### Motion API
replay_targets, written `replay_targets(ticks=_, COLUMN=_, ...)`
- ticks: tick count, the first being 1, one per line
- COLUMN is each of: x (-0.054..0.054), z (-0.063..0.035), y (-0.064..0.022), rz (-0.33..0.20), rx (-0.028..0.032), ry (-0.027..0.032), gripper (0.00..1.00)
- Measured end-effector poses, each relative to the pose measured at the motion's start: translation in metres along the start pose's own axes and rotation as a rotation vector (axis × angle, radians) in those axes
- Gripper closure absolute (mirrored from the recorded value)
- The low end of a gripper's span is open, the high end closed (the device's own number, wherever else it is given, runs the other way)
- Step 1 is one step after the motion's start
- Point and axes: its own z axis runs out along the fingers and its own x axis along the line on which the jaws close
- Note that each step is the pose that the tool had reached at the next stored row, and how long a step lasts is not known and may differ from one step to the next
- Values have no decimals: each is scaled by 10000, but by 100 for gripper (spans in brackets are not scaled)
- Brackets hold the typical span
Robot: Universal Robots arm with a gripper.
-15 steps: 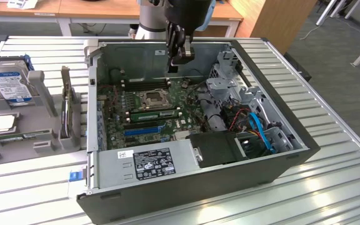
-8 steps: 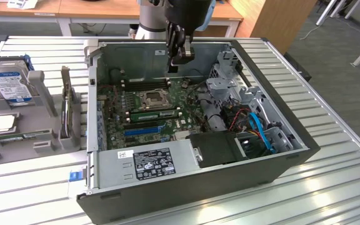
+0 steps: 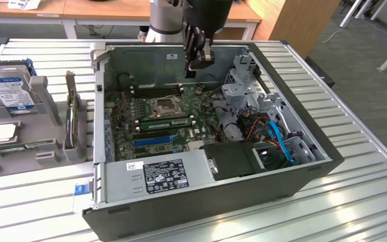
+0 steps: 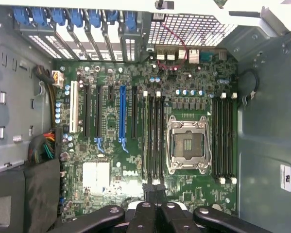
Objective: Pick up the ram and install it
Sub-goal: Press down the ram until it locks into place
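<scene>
My gripper (image 3: 193, 73) hangs above the open case (image 3: 213, 206), fingers nearly together with nothing between them. The ram (image 3: 165, 122) sits in a slot just below the socket (image 3: 165, 107), centre frame; cables (image 3: 274, 133) crowd the right. The exterior view takes in the tray (image 3: 46, 98), left, with a hard drive (image 3: 8, 88) and another green stick (image 3: 20, 147).

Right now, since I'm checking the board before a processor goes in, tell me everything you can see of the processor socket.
The processor socket is a square, silver metal frame around a dark, brownish contact field. It looks empty: no chip or cooler covers it. It lies flat on the green motherboard inside the open grey case, between two banks of black memory slots. Nothing touches it from above.
</scene>
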Motion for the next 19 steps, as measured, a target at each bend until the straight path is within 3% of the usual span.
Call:
replay_targets(ticks=10, x=-1, z=-5, y=-122, rz=1, rx=1, ry=0, gripper=90)
replay_targets(ticks=19, x=-1, z=-7, y=-147, rz=-10, rx=0, ry=0, gripper=90)
